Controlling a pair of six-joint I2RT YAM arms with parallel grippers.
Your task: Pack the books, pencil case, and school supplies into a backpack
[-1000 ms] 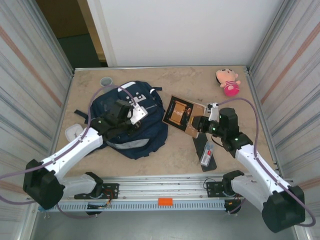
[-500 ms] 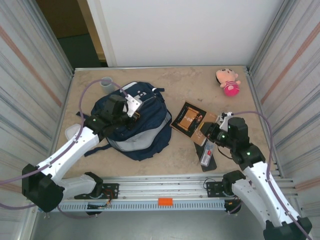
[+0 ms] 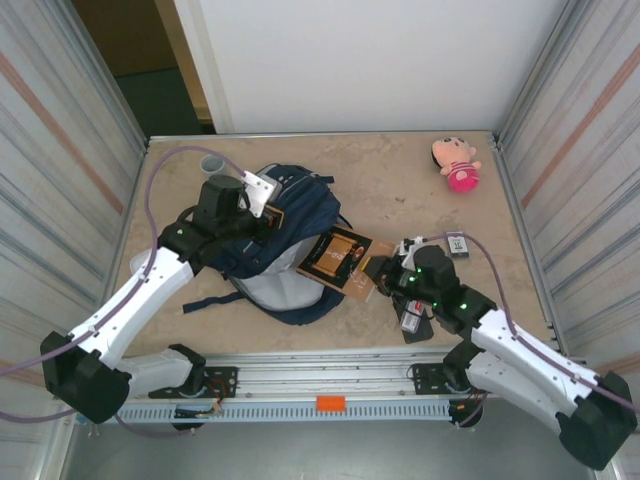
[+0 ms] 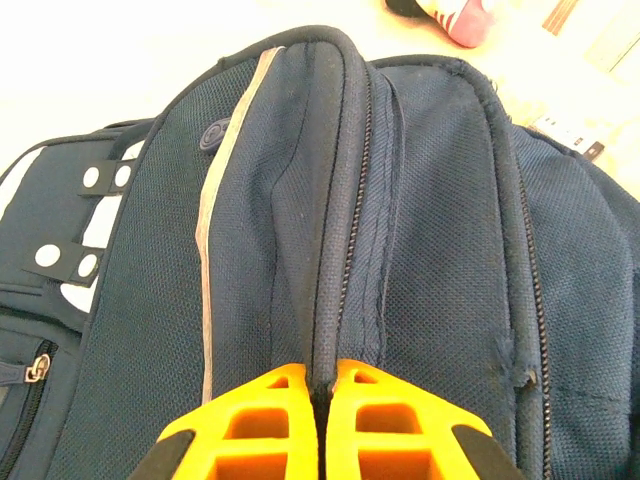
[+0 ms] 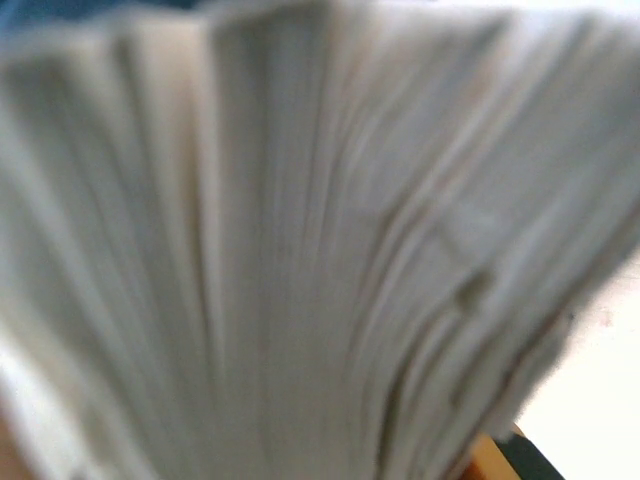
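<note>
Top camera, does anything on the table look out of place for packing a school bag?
A pink plush doll lies alone in the table's far right corner, apart from the backpack and book; it is a toy, not a school item. Nothing looks spilled or damaged.

Left end effector [image 4: 320,378] and right end effector [image 3: 383,272] clamped (arms angled inward).

Overhead rear view; wrist close-ups: backpack [image 4: 420,260], book [image 5: 300,250].

beige table [image 3: 400,180] bears backpack [image 3: 305,205], doll [image 3: 457,163] (pink), cup [image 3: 211,162].
</note>
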